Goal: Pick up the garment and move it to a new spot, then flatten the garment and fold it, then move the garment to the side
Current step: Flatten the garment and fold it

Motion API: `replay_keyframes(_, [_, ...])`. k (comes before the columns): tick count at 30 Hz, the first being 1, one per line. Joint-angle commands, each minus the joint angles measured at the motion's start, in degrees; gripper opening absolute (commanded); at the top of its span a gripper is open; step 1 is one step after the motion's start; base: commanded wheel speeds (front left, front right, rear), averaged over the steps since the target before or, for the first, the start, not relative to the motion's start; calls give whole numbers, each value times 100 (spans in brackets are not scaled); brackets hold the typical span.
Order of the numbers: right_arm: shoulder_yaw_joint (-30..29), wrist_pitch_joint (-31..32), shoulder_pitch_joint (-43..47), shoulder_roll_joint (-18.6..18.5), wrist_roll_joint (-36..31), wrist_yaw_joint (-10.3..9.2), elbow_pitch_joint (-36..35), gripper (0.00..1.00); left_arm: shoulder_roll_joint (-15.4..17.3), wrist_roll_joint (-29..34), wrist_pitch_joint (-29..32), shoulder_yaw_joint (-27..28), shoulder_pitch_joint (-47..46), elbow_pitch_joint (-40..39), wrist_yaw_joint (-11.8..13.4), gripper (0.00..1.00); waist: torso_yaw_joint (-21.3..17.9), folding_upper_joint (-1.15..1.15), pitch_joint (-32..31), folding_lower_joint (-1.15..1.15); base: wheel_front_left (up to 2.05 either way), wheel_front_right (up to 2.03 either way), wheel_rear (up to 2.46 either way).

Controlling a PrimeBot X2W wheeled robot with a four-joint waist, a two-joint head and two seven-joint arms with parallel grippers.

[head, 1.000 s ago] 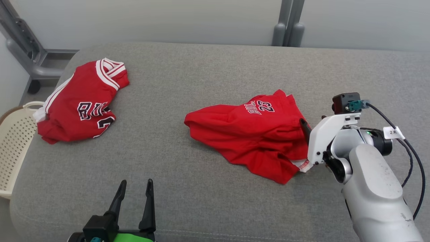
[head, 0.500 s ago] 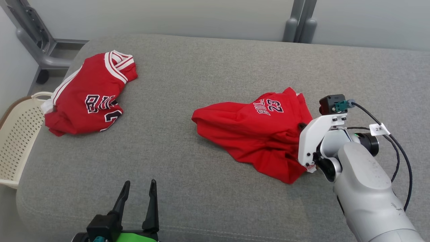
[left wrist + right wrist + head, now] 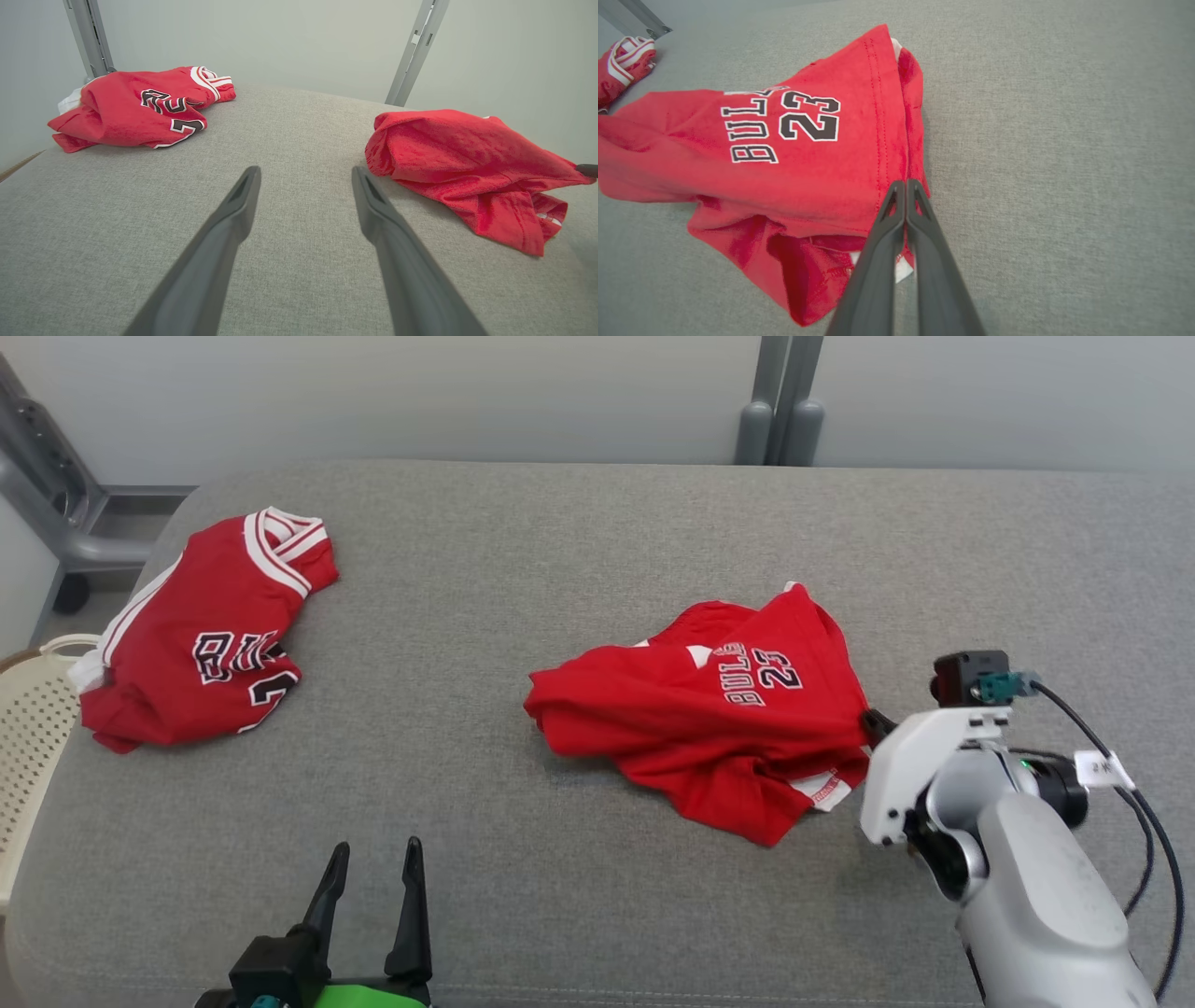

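Since the earlier frames the right gripper (image 3: 873,719) has drawn back toward the near right, and the garment (image 3: 709,719) has changed shape with it: its right side now runs in a taut ridge toward the fingertips, and a white label shows at its near right edge. Some of the apparent shift is the head camera's own. The right forearm enters from the near right corner, wrist bent so the fingers point left and far into the cloth. In the right wrist view the right gripper (image 3: 906,183) has both fingers pressed together on the stitched hem of the garment (image 3: 808,177), beside the "BULLS 23" print. The garment lies crumpled right of centre on the grey cushioned surface (image 3: 560,569), its right edge raised slightly. The left gripper (image 3: 373,847) sits at the near left, fingers upright in the head view and spread apart, holding nothing and touching no cloth; its own view confirms the gap (image 3: 304,170). A second red jersey (image 3: 205,635) lies bunched at the far left, well apart from the garment, near a pale perforated basket (image 3: 28,728).
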Motion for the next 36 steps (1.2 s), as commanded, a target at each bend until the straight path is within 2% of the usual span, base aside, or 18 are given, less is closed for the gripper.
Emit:
replay_keyframes(1, [-87,49,202,-23,-88,-2,-157,0,9,-42,-2,27,26,-5,14,100,-124,0,-15,0,0,0,0])
replay_keyframes(6, [-627,471,1196,-20,-211,-2,-1324,0,9,-29,-2,95,-5,-13,6,100,-371,0,20,0,0,0,0])
replay_keyframes(10, [-1028,658,1684,-23,-224,-2,-1947,0,8,-7,-2,126,-91,13,-31,100,-530,0,49,0,0,0,0])
replay_keyframes(14, [-1399,769,1908,-23,-322,-2,-2057,0,9,5,-2,122,-170,41,-56,100,-611,0,48,0,0,0,0])
replay_keyframes(20, [-1820,676,1889,-19,-468,-2,-1725,0,9,-19,-2,79,-223,87,-42,100,-639,0,36,0,0,0,0])
replay_keyframes(21, [-1836,702,1880,-20,-482,-2,-1630,37,9,-21,-2,73,-228,98,-42,100,-636,0,34,0,0,0,0])
replay_keyframes(22, [-1855,724,1862,-19,-496,-2,-1555,100,9,-21,-2,67,-232,110,-43,100,-633,0,30,0,0,0,0])
replay_keyframes(28, [-1830,294,1783,-23,-419,-2,-1524,100,9,-99,-2,5,-188,271,-13,100,-607,0,-98,0,0,0,0])
replay_keyframes(36, [-1351,-694,2060,-23,-189,-2,-1937,100,13,-258,268,-375,-438,574,-183,100,-605,0,-294,0,0,0,0])
